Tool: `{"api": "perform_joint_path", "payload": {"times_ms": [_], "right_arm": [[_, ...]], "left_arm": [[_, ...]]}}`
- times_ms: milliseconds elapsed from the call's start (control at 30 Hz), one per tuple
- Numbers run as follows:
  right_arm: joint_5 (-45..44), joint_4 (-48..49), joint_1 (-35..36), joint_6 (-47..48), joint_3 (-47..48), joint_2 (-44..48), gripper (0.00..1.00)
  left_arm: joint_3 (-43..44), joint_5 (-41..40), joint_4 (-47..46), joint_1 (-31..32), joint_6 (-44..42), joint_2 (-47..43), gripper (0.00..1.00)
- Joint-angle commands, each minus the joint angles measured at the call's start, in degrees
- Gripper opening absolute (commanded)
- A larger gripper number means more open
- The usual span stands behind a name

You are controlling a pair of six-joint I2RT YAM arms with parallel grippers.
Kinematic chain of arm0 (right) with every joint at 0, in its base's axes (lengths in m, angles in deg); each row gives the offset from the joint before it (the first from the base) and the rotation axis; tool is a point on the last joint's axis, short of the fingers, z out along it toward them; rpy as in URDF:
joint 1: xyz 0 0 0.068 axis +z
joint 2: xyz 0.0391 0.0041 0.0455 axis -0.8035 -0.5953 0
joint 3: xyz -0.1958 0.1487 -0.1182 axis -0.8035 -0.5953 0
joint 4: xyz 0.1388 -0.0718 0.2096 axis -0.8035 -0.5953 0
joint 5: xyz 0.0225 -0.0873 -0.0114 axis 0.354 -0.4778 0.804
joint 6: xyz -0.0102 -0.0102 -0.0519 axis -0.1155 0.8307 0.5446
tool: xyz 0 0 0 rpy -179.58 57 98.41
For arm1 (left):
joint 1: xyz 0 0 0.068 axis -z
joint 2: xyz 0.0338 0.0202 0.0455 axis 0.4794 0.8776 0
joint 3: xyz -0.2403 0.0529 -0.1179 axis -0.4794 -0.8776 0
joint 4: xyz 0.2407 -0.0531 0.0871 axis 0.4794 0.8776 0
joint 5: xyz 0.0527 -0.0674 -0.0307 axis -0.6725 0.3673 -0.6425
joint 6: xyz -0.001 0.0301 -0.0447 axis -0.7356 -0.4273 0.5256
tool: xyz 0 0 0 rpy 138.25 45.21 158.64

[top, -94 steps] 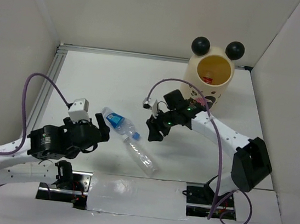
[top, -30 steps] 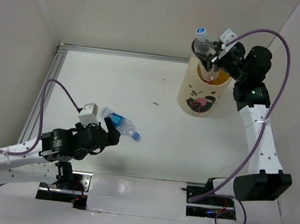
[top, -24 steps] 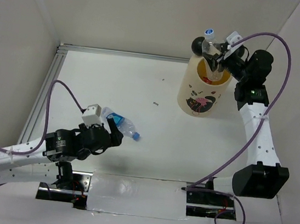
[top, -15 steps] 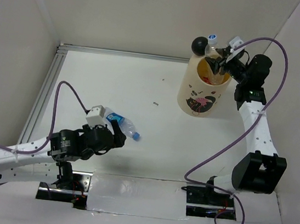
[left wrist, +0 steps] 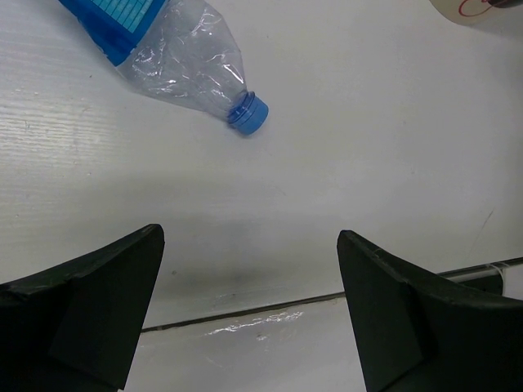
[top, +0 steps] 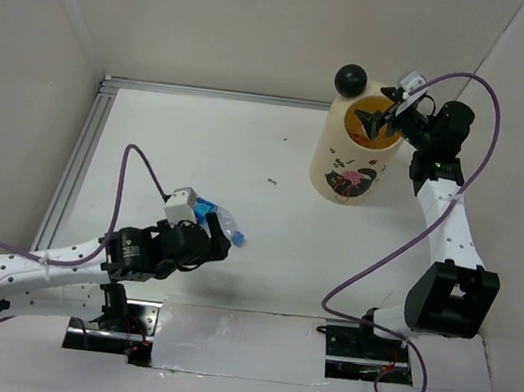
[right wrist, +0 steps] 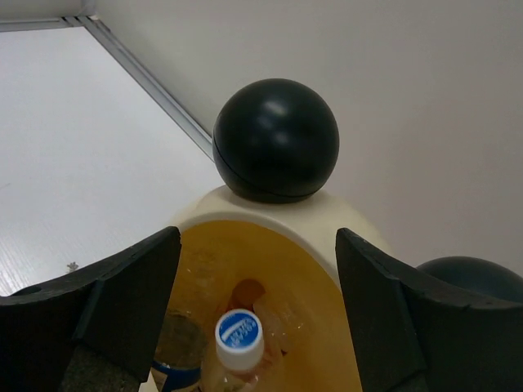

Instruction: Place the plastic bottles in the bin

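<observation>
as we judge it, we are near the end. the bin [top: 351, 164] stands at about 1 o'clock on the table [top: 202, 140]. the right tool [right wrist: 257, 237] hangs over the bin's mouth with its fingers spread wide and nothing between them. looking down past those fingers, we see a capped clear bottle [right wrist: 239, 331] upright in the yellowish well, close under the tool. there are at least two more shapes beside it, a blue-banded one at 8 o'clock of the cap and something reddish at 12 o'clock. we cannot count the load exactly. one black ball ear [right wrist: 275, 139] sits on the rim at 12 o'clock of that view.

what is left, as far as we see, is a single piece. the blue-labelled bottle [left wrist: 176, 49] lies on its side at about 7 o'clock of the table, well apart from the bin. the left tool [left wrist: 249, 237] hovers near it, open and empty. in the wrist view the bottle sits at 11 o'clock, outside the gap between the fingers, with its blue cap [left wrist: 248, 112] nearest to us. so one grasp, a carry toward 1 o'clock and a drop remain. we see no other bottle on the table.
</observation>
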State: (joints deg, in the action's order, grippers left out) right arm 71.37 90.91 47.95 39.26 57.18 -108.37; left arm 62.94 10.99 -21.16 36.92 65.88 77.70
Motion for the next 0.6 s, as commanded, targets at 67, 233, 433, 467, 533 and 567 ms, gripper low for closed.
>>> {"api": "perform_joint_path", "payload": {"times_ms": [67, 233, 433, 467, 533, 567], "right_arm": [[1.1, 0.5, -0.3, -0.8, 2.2, 4.3, 0.84], [-3.9, -8.0, -0.3, -3.9, 7.3, 9.3, 1.0], [-1.4, -29.4, -0.8, -5.8, 14.3, 13.2, 0.92], [-0.8, -30.2, -0.8, -4.9, 13.0, 14.6, 0.73], [-0.7, -30.2, -0.8, -4.4, 7.3, 19.8, 0.5], [-0.7, -30.2, -0.8, -4.3, 5.5, 21.5, 0.41]], "left_arm": [[0.7, -0.2, -2.6, 0.3, 1.2, 1.4, 1.0], [0.2, -2.9, -1.9, 0.3, 7.7, 0.8, 1.0], [3.5, -5.2, 8.2, -4.2, 22.0, 3.8, 1.0], [4.1, -4.6, 9.7, -5.3, 23.2, 5.9, 1.0], [4.6, -3.2, 12.0, -8.9, 25.5, 8.1, 1.0], [5.4, -2.4, 12.0, -10.4, 25.5, 9.1, 1.0]]}}
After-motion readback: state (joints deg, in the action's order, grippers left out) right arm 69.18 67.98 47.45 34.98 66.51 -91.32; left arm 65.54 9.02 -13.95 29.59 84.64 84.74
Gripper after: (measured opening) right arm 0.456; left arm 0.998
